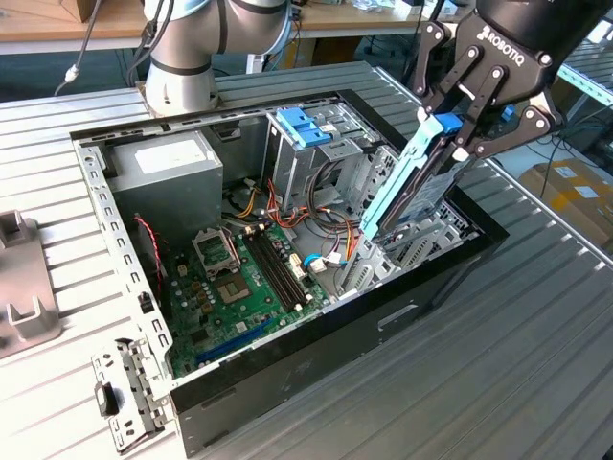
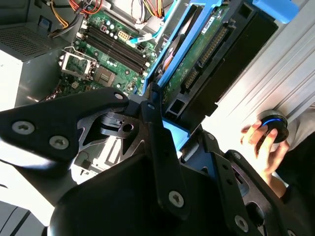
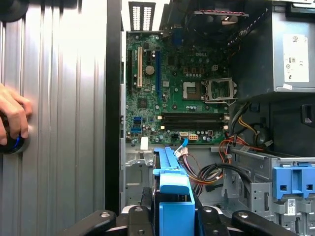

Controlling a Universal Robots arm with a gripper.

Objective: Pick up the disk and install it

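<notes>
Black screw-studded jaws, rounded silver-grey arm [image 1: 182, 67]

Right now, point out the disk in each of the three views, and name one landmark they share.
Exterior view: the disk hangs tilted in the gripper over the open case, at the exterior view's right of the motherboard.
Second wrist view: its circuit-board face shows close up, with the motherboard beyond it.
First wrist view: its blue carrier shows edge-on, pointing toward the motherboard.
Shared landmark: the green motherboard.

End effector [image 1: 458, 134] gripping tilted disk [image 1: 407, 182], above open computer case [image 1: 287, 374]
</notes>
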